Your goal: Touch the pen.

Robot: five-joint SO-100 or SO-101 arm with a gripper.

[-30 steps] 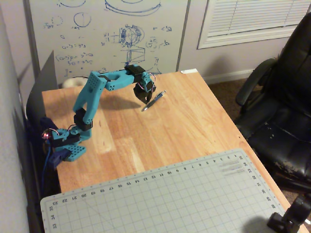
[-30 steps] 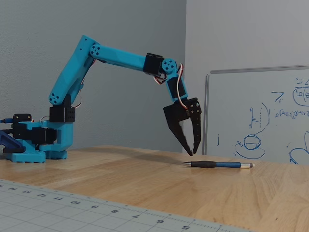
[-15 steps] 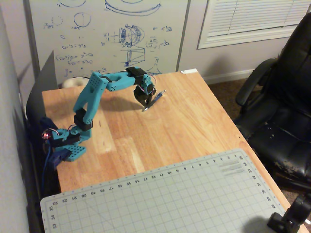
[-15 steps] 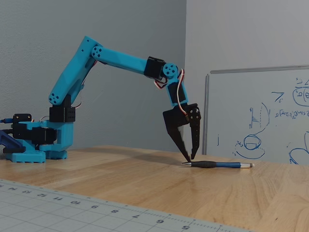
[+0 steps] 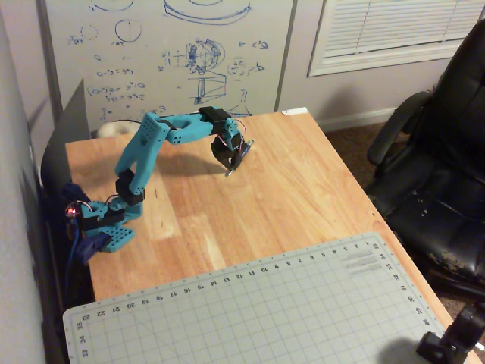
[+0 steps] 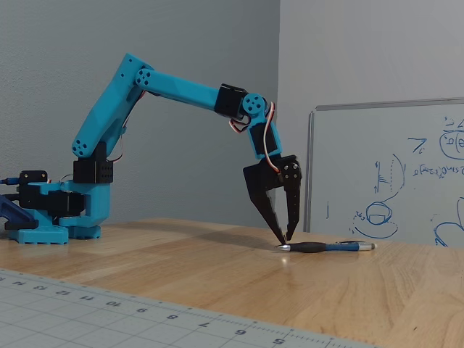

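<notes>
The pen [image 6: 326, 247] lies flat on the wooden table [image 6: 181, 268], with its silvery tip pointing left in this fixed view. In the other fixed view the pen [image 5: 244, 152] lies slanted, partly under the gripper. My blue arm reaches out and points its black gripper [image 6: 285, 238] straight down. The fingertips come together at the pen's silvery tip end, at or just above it. The jaws look shut and hold nothing. In the high fixed view the gripper [image 5: 229, 168] sits over the pen's near end.
A grey cutting mat [image 5: 250, 311] covers the table's near end. A black office chair [image 5: 439, 167] stands right of the table. A whiteboard [image 5: 174, 53] leans behind it. The arm's base [image 5: 106, 224] is at the left edge. A black object [image 5: 455, 337] is at the bottom right corner.
</notes>
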